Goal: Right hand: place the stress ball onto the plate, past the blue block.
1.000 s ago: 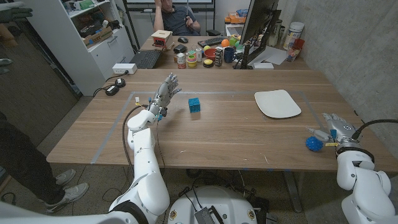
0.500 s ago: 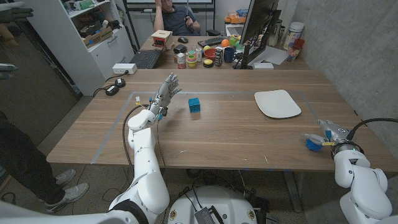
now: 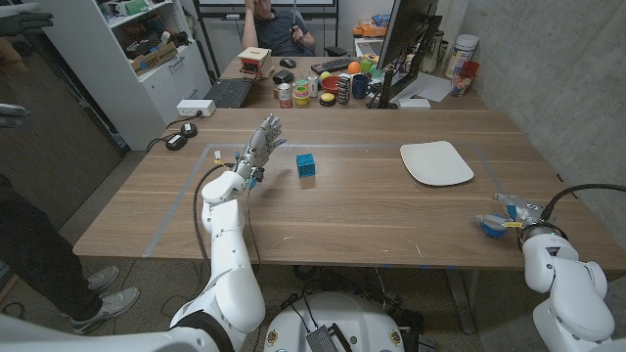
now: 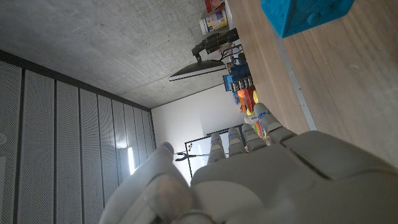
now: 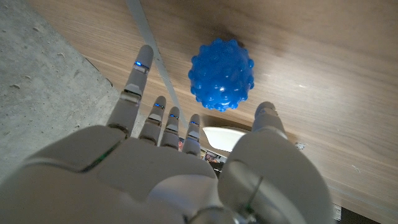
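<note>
Fingers of the right hand [image 3: 515,217] spread apart near the table's [image 3: 342,210] right edge, close to its near right corner, and they hold nothing. Just ahead of them the blue stress ball [image 5: 222,74] (its surface covered in small bumps) lies on the wood; in the right wrist view it sits between the reaching fingers [image 5: 134,87] and the thumb, with a gap on both sides as far as that view shows. In the head view the ball [image 3: 488,224] shows as a blue patch just beside the hand. The white plate [image 3: 436,162] sits further back along the right side, well apart from the ball. The blue block [image 3: 306,164] stands near the table's middle, toward the far edge. The left hand [image 3: 261,144] is raised beside the block, fingers apart, holding nothing.
</note>
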